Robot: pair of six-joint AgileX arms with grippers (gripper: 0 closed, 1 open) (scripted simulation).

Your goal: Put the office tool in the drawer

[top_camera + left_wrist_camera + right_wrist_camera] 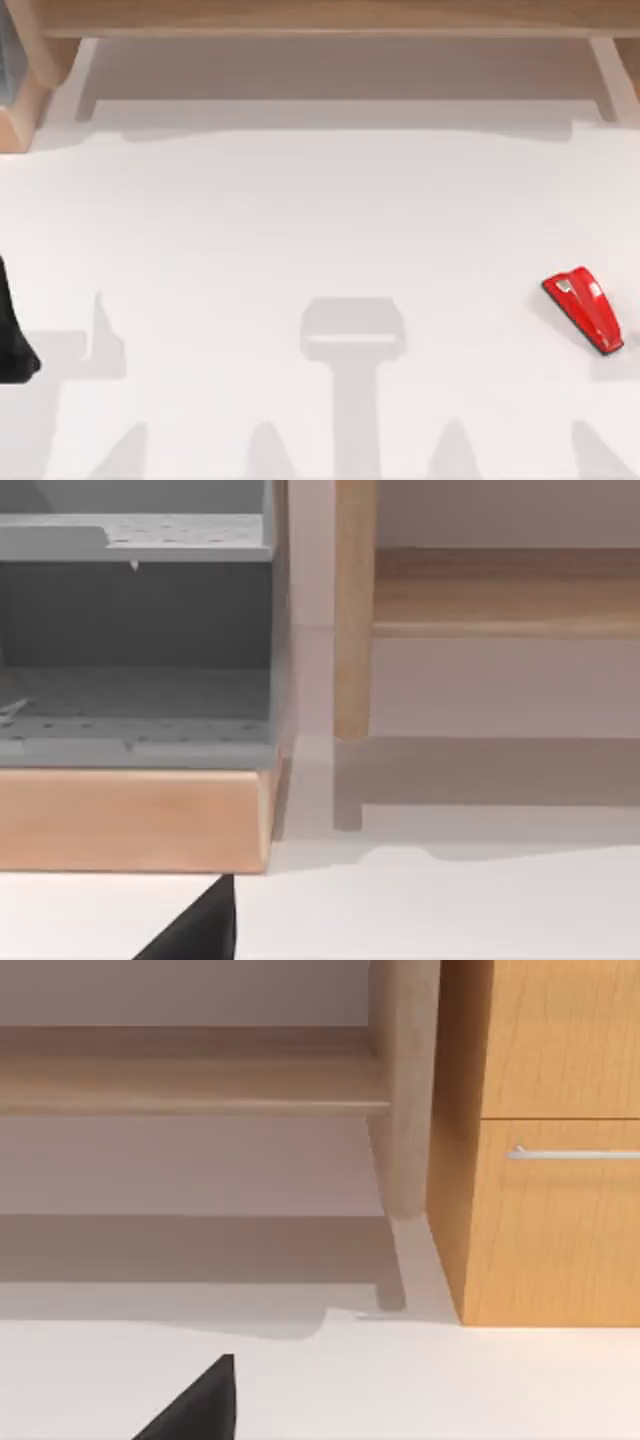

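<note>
The office tool, a glossy red wedge-shaped stapler (pixel 585 308) with a thin black base, lies flat on the white table near the right edge, its thick end pointing toward the back left. A wooden cabinet holds the drawer (pixel 565 1215), whose front with a thin silver handle (pixel 575 1154) sits flush with the cabinet. My left arm (pixel 12 335) is parked at the table's left edge, far from the stapler. A black part of my left gripper (pixel 195 935) shows low in the left wrist view. A black part of my right gripper (pixel 195 1410) hangs over bare table, facing the cabinet.
A long wooden shelf (pixel 320 18) on pale legs (pixel 400 1090) runs along the back of the table. At the back left stands a grey perforated rack (pixel 135 640) on a wooden base (pixel 130 820). The white tabletop (pixel 320 230) lies between them and the stapler.
</note>
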